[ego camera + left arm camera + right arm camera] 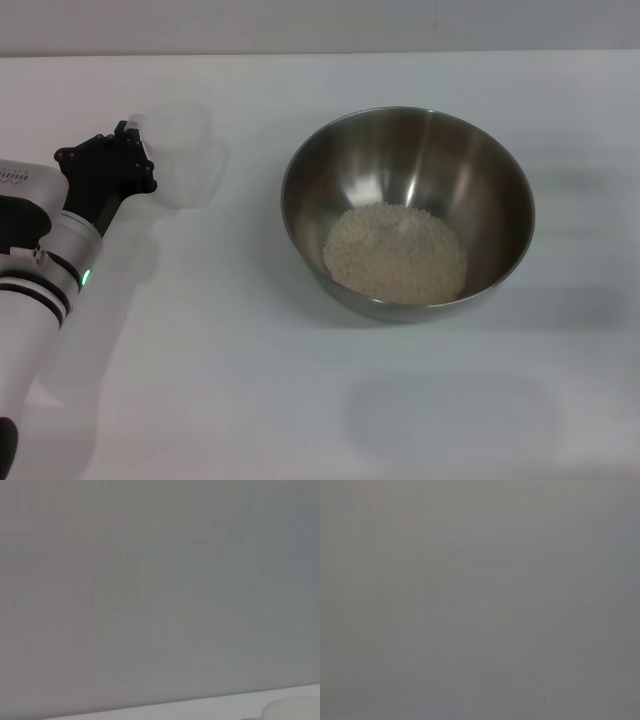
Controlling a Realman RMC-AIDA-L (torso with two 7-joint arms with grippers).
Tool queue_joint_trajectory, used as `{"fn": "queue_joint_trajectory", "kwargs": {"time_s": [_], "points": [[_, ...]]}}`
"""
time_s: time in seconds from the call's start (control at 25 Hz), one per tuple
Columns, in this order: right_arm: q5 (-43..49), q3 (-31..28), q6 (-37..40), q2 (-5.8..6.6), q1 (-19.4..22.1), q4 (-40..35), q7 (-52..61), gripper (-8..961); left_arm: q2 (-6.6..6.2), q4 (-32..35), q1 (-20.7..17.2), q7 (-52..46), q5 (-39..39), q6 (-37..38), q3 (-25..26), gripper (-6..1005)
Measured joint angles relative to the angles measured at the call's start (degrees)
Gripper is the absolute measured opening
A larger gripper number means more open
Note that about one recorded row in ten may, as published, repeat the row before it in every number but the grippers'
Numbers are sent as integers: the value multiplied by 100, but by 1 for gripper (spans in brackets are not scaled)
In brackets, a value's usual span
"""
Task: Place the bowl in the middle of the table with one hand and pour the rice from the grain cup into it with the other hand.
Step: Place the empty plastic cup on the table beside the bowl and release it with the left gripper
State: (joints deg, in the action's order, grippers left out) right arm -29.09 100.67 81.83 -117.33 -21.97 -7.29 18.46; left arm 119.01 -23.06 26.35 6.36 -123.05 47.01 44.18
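The steel bowl (407, 150) stands on the white table (200, 380), a little right of the middle. A heap of pale rice (394, 252) lies in its bottom. The clear grain cup (182, 155) is at the far left, looks empty, and stands about upright. My left gripper (143, 156) is shut on the cup's handle side, well left of the bowl. A pale curved edge of the cup (292, 710) shows in the left wrist view. My right gripper is out of view, and the right wrist view shows only plain grey.
The table's far edge (320, 53) meets a grey wall at the back. My left arm (40, 260) reaches in from the lower left. A strip of the table (175, 707) shows under the grey wall in the left wrist view.
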Motion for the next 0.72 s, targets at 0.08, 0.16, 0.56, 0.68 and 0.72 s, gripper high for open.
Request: {"fn": "queue_joint_trajectory", "kwargs": {"time_s": [0.08, 0.16, 0.56, 0.68, 0.72], "points": [[0, -4, 0, 0, 0, 0, 0, 441, -4, 63, 2, -23, -1, 0, -7, 24], [0, -1, -1, 0, 0, 0, 0, 441, -4, 63, 2, -23, -1, 0, -7, 24], [0, 4, -1, 0, -6, 0, 0, 442, -36, 73, -75, -33, -44, 9, -53, 182], [0, 4, -1, 4, -15, 0, 0, 442, -39, 58, -153, -34, -44, 62, -59, 195], [0, 3, -1, 6, -20, 0, 0, 442, -40, 37, -200, -34, -46, 95, -59, 195]]}}
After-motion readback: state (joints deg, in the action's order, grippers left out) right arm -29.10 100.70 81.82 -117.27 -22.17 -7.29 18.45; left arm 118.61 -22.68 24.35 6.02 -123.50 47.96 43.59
